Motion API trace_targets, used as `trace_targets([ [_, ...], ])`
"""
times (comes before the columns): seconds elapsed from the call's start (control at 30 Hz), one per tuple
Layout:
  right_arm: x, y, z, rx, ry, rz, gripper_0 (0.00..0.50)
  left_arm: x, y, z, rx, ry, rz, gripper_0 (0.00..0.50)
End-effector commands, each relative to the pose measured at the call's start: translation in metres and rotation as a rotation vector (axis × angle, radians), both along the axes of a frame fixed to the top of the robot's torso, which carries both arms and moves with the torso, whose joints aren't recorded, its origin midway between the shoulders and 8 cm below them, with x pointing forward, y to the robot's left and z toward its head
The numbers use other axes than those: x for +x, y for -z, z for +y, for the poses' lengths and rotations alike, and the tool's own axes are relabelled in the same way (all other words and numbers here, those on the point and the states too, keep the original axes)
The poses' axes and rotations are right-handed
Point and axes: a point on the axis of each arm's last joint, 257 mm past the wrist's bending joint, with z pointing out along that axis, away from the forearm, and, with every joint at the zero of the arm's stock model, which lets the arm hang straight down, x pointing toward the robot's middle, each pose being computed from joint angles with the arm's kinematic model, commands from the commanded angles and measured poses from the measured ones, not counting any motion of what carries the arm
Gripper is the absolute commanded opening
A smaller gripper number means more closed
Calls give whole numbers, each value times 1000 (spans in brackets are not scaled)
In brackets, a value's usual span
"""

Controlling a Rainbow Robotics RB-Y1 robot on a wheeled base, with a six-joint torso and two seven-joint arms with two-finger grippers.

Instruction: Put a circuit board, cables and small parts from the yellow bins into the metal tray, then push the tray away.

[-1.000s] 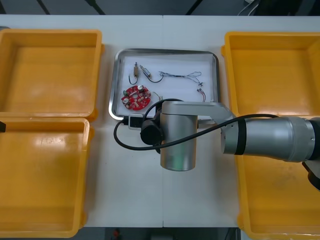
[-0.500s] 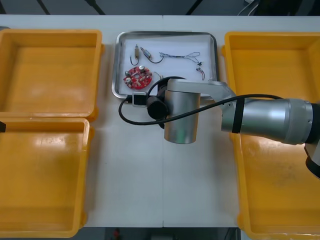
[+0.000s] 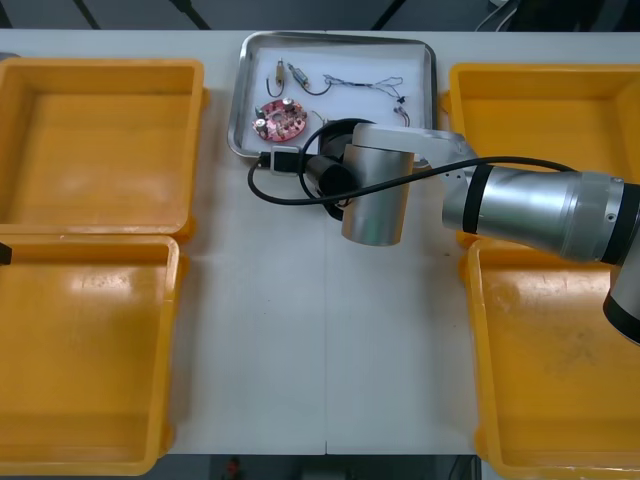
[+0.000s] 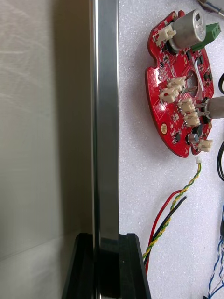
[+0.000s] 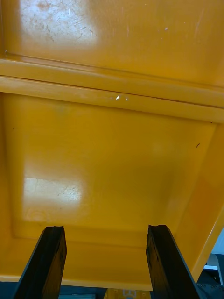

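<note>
Steel rim of the metal tray [image 4: 106,117] is pinched between the narrow-set fingers of the right hand [image 4: 106,239], at the tray's near edge, far out on the bench [image 3: 300,330]. Inside lie the round red circuit board [image 4: 179,93] and a red and yellow cable [image 4: 170,219]. Over a yellow bin [image 5: 112,154] the left hand [image 5: 106,229] hangs wide
</note>
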Motion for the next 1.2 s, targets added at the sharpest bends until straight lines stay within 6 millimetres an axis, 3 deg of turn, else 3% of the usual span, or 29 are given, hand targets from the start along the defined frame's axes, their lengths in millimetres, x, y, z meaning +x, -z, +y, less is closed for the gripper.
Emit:
trace_targets([
  [0.03,8,-12,12,-13,-38,-34,0,-4,-11,10,36,-26,-11,500],
  [0.43,11,-26,35,48,-113,-70,0,-4,-11,10,36,-26,-11,500],
  [0.47,11,-27,36,51,-115,-71,44,-4,-11,10,36,-26,-11,500],
  [0.5,11,-29,36,58,-111,-71,143,-4,-11,10,36,-26,-11,500],
  [0.53,11,-29,36,58,-111,-71,199,-4,-11,10,36,-26,-11,500],
  [0.6,12,-30,35,60,-105,-71,381,-4,-11,10,36,-26,-11,500],
  [0.67,12,-29,32,55,-96,-69,477,-4,-11,10,36,-26,-11,500],
  [0.7,12,-29,31,50,-88,-69,500,-4,-11,10,36,-26,-11,500],
  [1.03,-5,-54,30,50,-11,-57,500,-4,-11,10,36,-26,-11,500],
  [1.2,-27,-72,27,72,34,-10,500,-4,-11,10,36,-26,-11,500],
])
